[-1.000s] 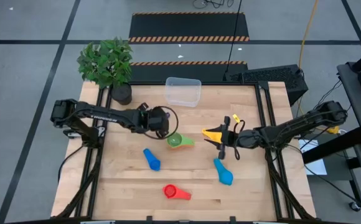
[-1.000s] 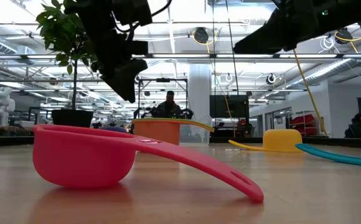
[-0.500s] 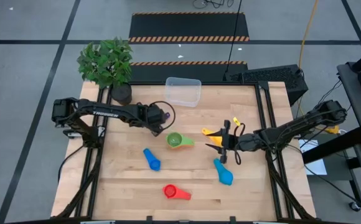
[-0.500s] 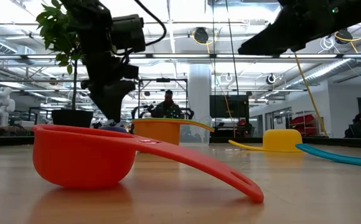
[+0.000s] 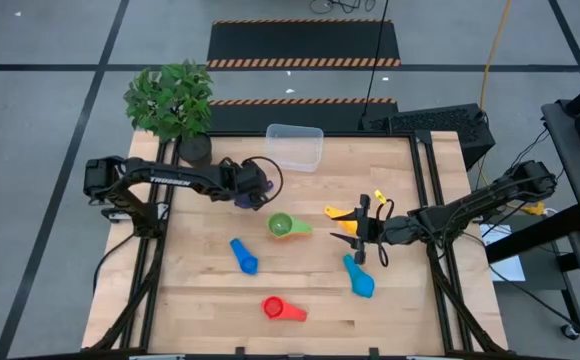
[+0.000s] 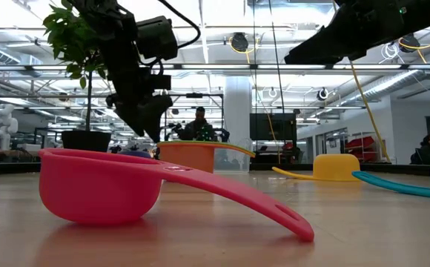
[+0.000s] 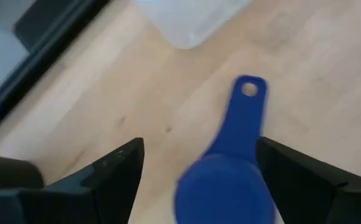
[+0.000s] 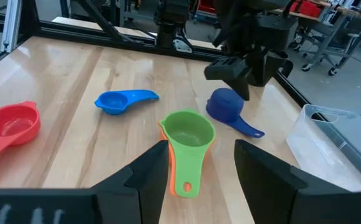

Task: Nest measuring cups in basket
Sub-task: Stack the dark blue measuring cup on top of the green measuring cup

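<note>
Left gripper: shifted over the last second from beside the green cup toward the basket. Now hangs just above the dark blue cup. Fingers spread wide, one on each side of the cup, gripping nothing.

Dark blue cup: appears to rest on the counter near the basket, handle pointing toward it. Not in the basket. Contact with the fingers cannot be confirmed.

Green cup: sits nested in the orange cup mid-counter, untouched.

Right gripper: hovers between the yellow cup and the light blue cup, little moved, fingers apart and empty.

Remaining cups: mid-blue cup and red cup lie loose toward the near edge.

Assessment: basket looks empty; only one nesting made, and outside it. Judged step in hand: grasp of the dark blue cup, not yet closed. Task at an early stage.
</note>
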Tool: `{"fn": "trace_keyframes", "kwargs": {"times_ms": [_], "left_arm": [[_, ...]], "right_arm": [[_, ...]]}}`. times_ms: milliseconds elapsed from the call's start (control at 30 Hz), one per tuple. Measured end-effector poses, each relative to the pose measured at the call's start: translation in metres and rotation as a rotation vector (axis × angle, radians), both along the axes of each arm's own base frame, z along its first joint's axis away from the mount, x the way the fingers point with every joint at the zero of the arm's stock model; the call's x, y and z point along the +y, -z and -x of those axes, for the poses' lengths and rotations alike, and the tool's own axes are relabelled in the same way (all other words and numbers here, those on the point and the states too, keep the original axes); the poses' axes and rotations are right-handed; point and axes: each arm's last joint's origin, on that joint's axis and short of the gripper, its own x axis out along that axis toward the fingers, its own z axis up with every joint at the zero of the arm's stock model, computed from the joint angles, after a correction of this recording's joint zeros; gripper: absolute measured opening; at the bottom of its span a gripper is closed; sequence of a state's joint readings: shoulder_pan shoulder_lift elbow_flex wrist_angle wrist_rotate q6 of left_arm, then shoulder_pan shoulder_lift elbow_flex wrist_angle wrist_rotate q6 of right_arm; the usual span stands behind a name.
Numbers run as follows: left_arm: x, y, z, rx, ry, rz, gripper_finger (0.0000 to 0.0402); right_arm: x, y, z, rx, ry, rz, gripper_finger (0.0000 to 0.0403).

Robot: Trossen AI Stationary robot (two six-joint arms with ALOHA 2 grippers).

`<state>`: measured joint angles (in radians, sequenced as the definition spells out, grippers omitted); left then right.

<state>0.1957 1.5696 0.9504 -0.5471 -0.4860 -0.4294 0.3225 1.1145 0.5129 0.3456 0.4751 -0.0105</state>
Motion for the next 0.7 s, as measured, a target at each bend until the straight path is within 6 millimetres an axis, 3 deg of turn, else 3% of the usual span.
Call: {"fn": "trace_keyframes", "kwargs": {"times_ms": [367,700], "left_arm": [[0.003,0.018,0.010,0.013,-0.019,-0.018,0.0264],[-0.006,0.034,0.020,0.050,0.001,0.068,0.0266]], "right_arm": [[0.000,0.000,0.000,0.005,-0.010,0.033,0.0176],[-0.008,-0.002,-0.002,-0.001,0.012,0.074,0.0176]]}}
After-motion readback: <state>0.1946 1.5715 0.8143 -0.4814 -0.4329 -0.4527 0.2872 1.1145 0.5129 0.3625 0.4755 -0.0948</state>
